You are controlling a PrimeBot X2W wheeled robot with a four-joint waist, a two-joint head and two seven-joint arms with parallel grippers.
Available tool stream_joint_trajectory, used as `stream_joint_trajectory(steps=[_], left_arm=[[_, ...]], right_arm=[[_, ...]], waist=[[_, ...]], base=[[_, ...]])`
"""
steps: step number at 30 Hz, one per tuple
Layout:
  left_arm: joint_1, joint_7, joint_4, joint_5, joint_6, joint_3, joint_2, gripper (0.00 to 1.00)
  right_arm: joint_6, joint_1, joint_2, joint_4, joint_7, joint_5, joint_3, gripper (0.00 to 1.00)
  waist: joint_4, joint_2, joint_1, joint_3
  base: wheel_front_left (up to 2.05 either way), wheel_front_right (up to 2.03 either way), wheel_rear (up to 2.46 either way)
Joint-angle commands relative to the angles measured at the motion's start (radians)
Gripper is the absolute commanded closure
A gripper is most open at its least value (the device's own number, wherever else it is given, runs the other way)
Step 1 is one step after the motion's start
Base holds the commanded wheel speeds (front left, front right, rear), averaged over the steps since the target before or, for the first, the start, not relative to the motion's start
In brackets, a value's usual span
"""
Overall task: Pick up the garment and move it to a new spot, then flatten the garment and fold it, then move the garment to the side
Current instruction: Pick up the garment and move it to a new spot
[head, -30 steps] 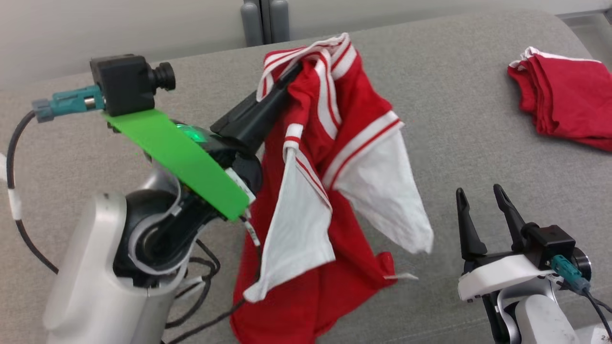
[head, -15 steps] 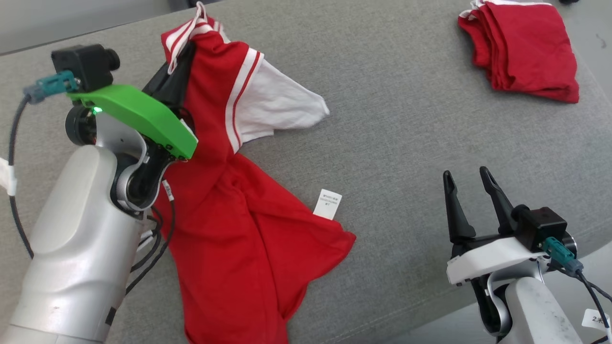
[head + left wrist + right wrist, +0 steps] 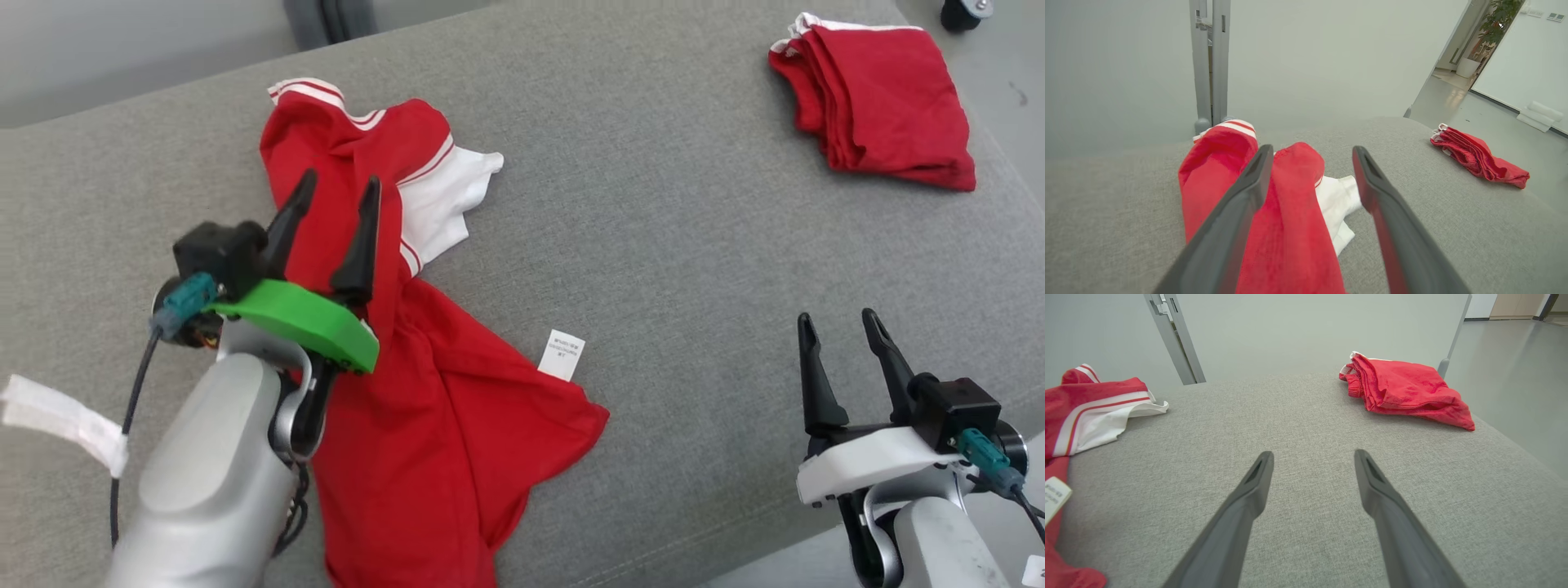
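Jaws of the left gripper [image 3: 342, 177] stand spread and empty over the crumpled red-and-white jersey [image 3: 441, 392] at the bench's [image 3: 653, 204] nine o'clock; right gripper [image 3: 837, 316] jaws, four o'clock, spread, holding nothing.

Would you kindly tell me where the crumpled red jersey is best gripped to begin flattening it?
Probably the hem corner of the jersey, nearest the right gripper: it lies flat on the cushion, jutting right, so jaws coming from the right could pinch it clear of bunched folds.
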State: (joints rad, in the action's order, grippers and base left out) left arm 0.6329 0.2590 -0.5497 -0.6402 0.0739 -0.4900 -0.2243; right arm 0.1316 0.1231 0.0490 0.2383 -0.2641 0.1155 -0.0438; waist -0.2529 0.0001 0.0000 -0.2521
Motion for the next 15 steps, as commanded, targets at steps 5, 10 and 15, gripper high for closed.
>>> stream_joint_trajectory(steps=[5,10,15], left_arm=[[-0.228,0.006,0.184,0.081,-0.056,0.087,0.042,0.0],[-0.417,0.006,0.315,0.174,-0.089,0.142,0.082,0.0],[-0.59,0.006,0.41,0.264,-0.066,0.233,0.123,0.0]], right_arm=[[-0.002,-0.049,0.002,-0.014,0.0,-0.034,-0.045,0.0],[-0.002,-0.085,0.003,-0.016,0.0,-0.053,-0.074,0.0],[-0.002,-0.12,0.003,-0.007,0.0,-0.067,-0.085,0.0]], waist=[[0.155,-0.0001,0.0,0.143],[0.216,-0.0001,0.0,0.185],[0.273,-0.0001,0.0,0.223]], base=[[0.0,0.0,0.0],[0.0,0.0,0.0],[0.0,0.0,0.0]])
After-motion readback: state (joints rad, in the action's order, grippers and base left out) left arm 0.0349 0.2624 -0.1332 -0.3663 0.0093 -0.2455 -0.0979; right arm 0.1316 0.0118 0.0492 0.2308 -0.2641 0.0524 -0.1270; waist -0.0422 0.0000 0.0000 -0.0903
